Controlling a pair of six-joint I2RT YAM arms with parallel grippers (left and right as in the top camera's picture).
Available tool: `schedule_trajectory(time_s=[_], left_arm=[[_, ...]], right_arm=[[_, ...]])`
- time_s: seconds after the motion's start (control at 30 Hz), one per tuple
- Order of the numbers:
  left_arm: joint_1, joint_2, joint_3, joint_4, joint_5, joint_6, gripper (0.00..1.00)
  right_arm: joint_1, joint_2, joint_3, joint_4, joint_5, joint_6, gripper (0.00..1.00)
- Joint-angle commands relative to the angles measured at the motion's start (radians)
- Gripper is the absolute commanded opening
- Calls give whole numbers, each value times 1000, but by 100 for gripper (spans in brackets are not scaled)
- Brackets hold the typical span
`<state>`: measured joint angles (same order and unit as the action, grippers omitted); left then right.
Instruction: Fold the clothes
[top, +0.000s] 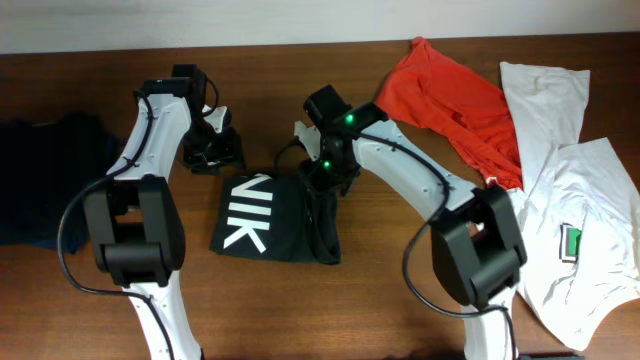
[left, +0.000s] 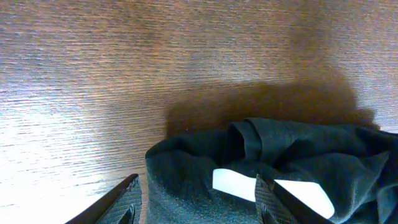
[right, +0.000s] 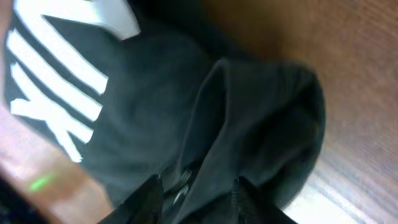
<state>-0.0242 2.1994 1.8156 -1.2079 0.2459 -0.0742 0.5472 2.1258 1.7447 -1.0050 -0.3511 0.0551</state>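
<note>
**While the right claw (top: 325, 183) is part open at its edge, the black shirt (top: 283, 212) lies part-folded mid-table**

Though it is already a compact packet in the middle of the table (top: 330, 320), the black shirt looks unfinished. Its white letters (top: 240, 215) face up on the left half, and the right side is bunched in loose ridges. The right claw sits at the top right edge with its jaws part open around a raised ridge of cloth. The wrist view shows that fold running up between the fingers (right: 239, 196). The left claw (top: 212, 150) hovers just off the top left corner, jaws apart and holding nothing. The shirt corner lies below its fingers (left: 121, 205). An orange shirt (top: 450, 95) and a white shirt (top: 560, 160) lie spread at the right, and a dark shirt (top: 40, 170) lies far left.

My read on handling: the shirt is light, limp and now several layers thick, so it will likely sag and slide open if lifted by one point. The best hold is probably the stacked top edge at both corners, pinching every layer. Then drag it flat rather than lift it high.
</note>
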Motion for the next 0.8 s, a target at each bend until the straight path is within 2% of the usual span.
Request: schedule_trajectory(time_s=[0.0, 0.27, 0.33, 0.63, 0.7, 0.77], left_arm=[[-1, 11, 1, -2, -7, 12, 58], [-19, 11, 1, -3, -7, 12, 58], [-19, 11, 1, -3, -7, 12, 58], [-19, 11, 1, -6, -7, 12, 58], [-19, 11, 1, -5, -7, 12, 58], [-19, 11, 1, -5, -7, 12, 58]], right_arm=[[8, 22, 10, 55, 38, -4, 40], [8, 65, 10, 86, 165, 9, 39], [9, 78, 10, 82, 164, 10, 4], [-161, 41, 28, 50, 180, 70, 4], [-162, 41, 4, 16, 180, 69, 12], [-161, 41, -19, -23, 180, 69, 15]])
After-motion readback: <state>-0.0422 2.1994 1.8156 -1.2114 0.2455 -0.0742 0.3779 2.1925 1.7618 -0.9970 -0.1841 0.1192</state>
